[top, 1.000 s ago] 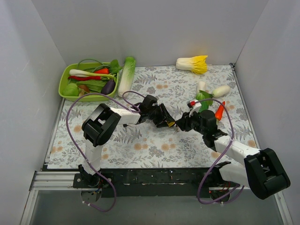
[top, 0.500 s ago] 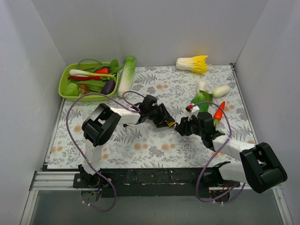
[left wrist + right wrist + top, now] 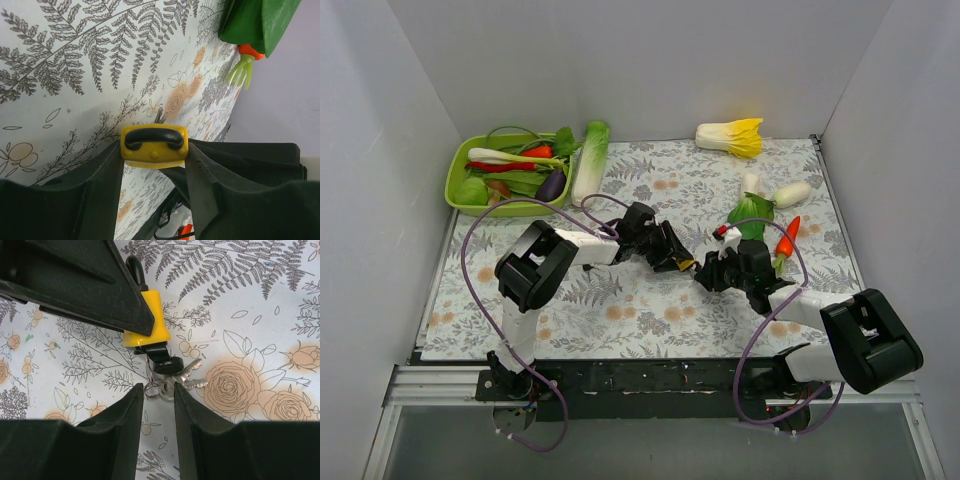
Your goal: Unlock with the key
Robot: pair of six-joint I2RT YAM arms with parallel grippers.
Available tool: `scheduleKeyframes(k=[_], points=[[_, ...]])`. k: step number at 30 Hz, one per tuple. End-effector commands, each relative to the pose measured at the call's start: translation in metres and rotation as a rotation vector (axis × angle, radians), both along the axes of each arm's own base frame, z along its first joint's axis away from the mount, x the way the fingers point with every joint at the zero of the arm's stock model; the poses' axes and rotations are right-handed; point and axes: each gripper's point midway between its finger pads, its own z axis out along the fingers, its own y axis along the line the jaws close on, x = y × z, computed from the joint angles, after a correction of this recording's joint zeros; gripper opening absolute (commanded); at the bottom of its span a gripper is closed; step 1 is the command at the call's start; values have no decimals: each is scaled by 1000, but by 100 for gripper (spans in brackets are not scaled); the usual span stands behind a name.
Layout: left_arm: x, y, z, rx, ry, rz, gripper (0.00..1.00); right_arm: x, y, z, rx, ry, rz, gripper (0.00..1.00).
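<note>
A yellow padlock (image 3: 154, 145) with a black shackle is clamped between the fingers of my left gripper (image 3: 154, 152), just above the floral mat. In the top view the padlock (image 3: 688, 265) is at mid-table, between the left gripper (image 3: 675, 262) and the right gripper (image 3: 706, 276). In the right wrist view a black-headed key (image 3: 167, 362) sticks out of the bottom of the padlock (image 3: 147, 320). A key ring (image 3: 152, 389) and spare silver keys (image 3: 192, 376) lie on the mat under it. My right gripper (image 3: 159, 390) is open, its fingertips on either side of the ring, just short of the black key.
A green basket (image 3: 460, 170) of vegetables stands at the back left, with a long green-white vegetable (image 3: 590, 160) beside it. A napa cabbage (image 3: 730, 137) lies at the back right. Bok choy (image 3: 752, 210), a carrot (image 3: 788, 237) and a white radish (image 3: 790, 193) lie right of the grippers.
My right wrist has shifted down and slightly toward the near edge, staying by the padlock. The left gripper and the padlock have not moved.
</note>
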Motion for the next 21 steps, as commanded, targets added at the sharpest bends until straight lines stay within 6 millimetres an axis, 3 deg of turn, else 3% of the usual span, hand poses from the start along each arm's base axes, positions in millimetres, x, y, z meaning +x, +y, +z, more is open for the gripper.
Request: scheduleKeyframes(k=[1,12,21], points=[[-12,11,-24,69,56,-13,0,8,9,13,23,-76,33,38],[-12,11,-26,69,61,-15,0,10,18,10,25,-87,64,34],[-14,12,-27,70,62,-22,0,14,19,6,16,-86,61,20]])
